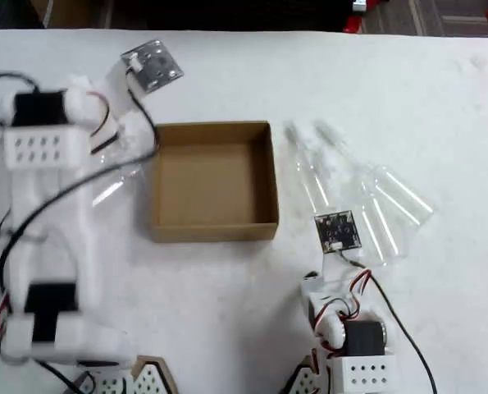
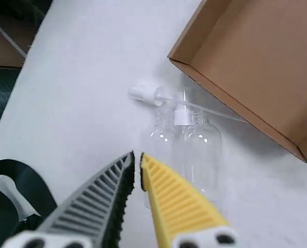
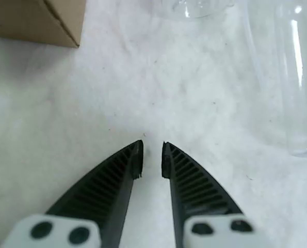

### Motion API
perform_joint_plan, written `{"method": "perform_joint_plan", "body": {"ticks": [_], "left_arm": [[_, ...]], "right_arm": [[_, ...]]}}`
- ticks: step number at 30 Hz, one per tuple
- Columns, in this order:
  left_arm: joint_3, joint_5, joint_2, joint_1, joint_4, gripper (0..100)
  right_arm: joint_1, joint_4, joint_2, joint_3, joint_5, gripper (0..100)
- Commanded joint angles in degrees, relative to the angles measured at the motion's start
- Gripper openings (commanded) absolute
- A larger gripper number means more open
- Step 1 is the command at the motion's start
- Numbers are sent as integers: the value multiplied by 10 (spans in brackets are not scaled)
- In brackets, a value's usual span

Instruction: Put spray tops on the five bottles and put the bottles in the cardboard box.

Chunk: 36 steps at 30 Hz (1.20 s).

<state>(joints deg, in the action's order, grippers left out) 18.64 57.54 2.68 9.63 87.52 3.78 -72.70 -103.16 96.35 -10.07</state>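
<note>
The open cardboard box (image 1: 215,180) sits mid-table and holds nothing. Right of it lie clear bottles (image 1: 375,209) with spray tops (image 1: 297,135) on, their necks towards the far side. More clear bottles (image 1: 116,176) lie against the box's left wall. In the left wrist view two of these bottles (image 2: 194,150) lie side by side beside the box (image 2: 256,62), with a white spray top (image 2: 145,94) at their necks. My left gripper (image 2: 138,157) hovers just short of them, shut and empty. My right gripper (image 3: 152,155) hangs over bare table near a bottle (image 3: 292,77), fingers almost together, holding nothing.
The white table (image 1: 227,279) stretches in front of the box. The left arm's body (image 1: 43,230) and its black cable (image 1: 79,185) run along the left side. The right arm's base (image 1: 350,345) stands at the near edge. A box corner (image 3: 39,20) lies off the right gripper's side.
</note>
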Motion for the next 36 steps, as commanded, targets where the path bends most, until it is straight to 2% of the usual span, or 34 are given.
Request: {"method": "perform_joint_plan", "body": {"ticks": [1,7,9,12,19,36], "left_arm": [[130,50,121,-6,42,28],[338,69,328,15,56,44],[410,68,395,31,60,101],[511,28,482,46,72,194],[686,34,628,42,108,196],[715,115,671,64,143,199]], "right_arm": [[1,-2,0,5,1,45],[1,-2,0,5,1,45],[1,-2,0,5,1,45],[0,-2,0,5,2,45],[4,-2,0,5,2,45],[4,-2,0,5,2,45]]}}
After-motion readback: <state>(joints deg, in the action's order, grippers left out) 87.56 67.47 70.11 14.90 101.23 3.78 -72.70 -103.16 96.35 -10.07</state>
